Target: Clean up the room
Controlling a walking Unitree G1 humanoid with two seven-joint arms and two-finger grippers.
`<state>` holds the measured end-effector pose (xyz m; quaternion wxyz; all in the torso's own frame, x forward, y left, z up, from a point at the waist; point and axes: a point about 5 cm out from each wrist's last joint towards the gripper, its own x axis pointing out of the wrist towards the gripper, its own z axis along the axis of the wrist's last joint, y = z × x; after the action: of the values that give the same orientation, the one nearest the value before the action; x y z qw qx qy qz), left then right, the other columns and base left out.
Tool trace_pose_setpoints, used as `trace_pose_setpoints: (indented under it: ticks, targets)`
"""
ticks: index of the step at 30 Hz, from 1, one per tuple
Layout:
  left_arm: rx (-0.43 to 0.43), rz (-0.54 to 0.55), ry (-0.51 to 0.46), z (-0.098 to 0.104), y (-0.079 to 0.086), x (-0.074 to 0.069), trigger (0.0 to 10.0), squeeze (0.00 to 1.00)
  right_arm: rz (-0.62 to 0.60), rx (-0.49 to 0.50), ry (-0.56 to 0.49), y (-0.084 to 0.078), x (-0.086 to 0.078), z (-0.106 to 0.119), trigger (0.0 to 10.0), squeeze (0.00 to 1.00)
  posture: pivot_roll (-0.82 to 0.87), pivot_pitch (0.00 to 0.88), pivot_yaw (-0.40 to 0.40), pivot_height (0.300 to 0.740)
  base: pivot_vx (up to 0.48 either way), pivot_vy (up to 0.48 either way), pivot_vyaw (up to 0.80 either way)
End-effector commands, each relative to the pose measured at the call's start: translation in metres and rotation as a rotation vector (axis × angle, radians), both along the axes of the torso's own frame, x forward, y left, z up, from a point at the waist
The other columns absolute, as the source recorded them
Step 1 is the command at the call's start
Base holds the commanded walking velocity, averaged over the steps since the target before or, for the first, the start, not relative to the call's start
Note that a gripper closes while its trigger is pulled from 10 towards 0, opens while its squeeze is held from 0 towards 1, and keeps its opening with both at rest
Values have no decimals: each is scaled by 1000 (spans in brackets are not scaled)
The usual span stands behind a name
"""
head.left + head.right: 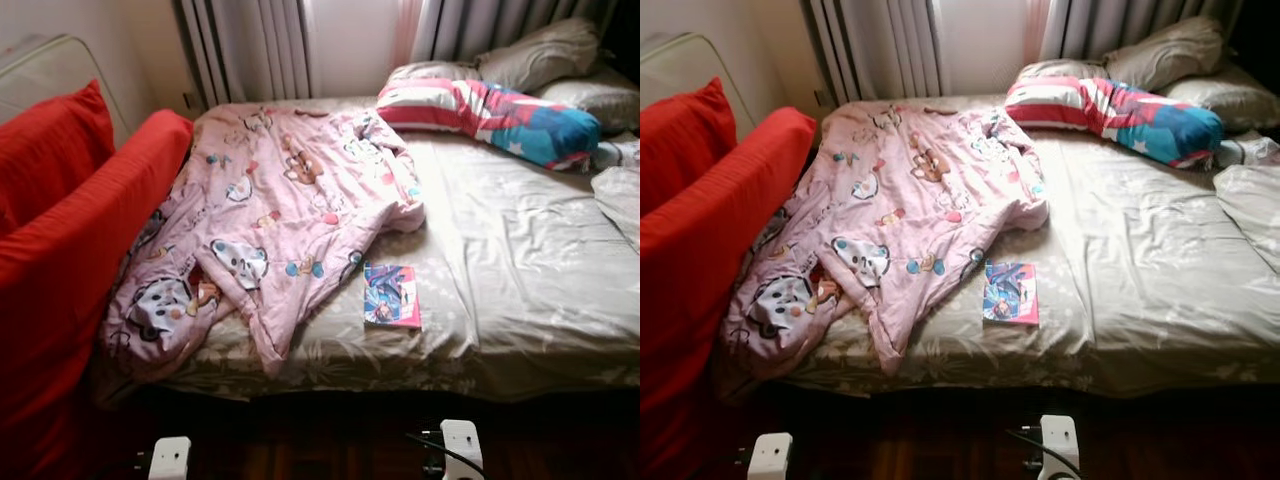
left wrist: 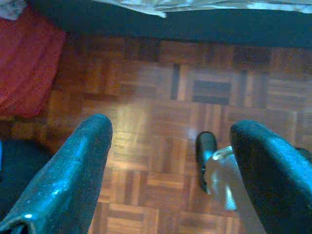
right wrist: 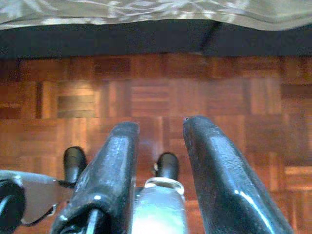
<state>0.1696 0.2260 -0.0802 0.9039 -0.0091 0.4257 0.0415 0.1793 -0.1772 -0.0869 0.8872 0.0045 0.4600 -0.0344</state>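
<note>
A pink blanket [image 1: 270,215] lies crumpled across the bed [image 1: 520,290], a book [image 1: 392,295] just beside it; left gripper [image 2: 168,146] hangs wide above parquet floor [image 2: 161,112]; right gripper [image 3: 161,146] narrowly parted; bed's right edge cut off.

The bed [image 1: 540,300] is covered in a beige sheet with a faint sheen and a pale leaf pattern, wrinkled all over. On it lies a pink blanket [image 1: 290,200] of soft, matt, quilted-looking cloth printed with cartoon figures. The small book [image 1: 392,295] has a glossy, smooth cover. The striped pillow [image 1: 490,115] is smooth printed cloth; the grey pillows [image 1: 545,55] behind it look slightly satiny. The red cushions [image 1: 70,230] are matt, finely ribbed fabric. The floor [image 3: 161,83] is wooden parquet, polished and reflective. The left gripper [image 2: 168,161] and right gripper [image 3: 161,141] have fingers of black, slightly grainy plastic or rubber with a dull shine.
</note>
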Motion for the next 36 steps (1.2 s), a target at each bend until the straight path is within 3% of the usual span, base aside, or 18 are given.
trace_pose_setpoints:
  ticks: [1,19,36]
  targets:
    - [3,9,15,-1,3,-4,10000,0,-2,3,6,2,-2,-1,10000,0,-30,5,75,740,0,0,0]
    - [-3,22,9,-1,3,-2,10000,0,-3,9,-5,1,1,0,10000,0,-26,25,70,740,0,0,0]
    - [-14,27,5,-1,1,-1,10000,0,5,5,-6,0,2,1,10000,0,-27,28,63,740,283,0,0]
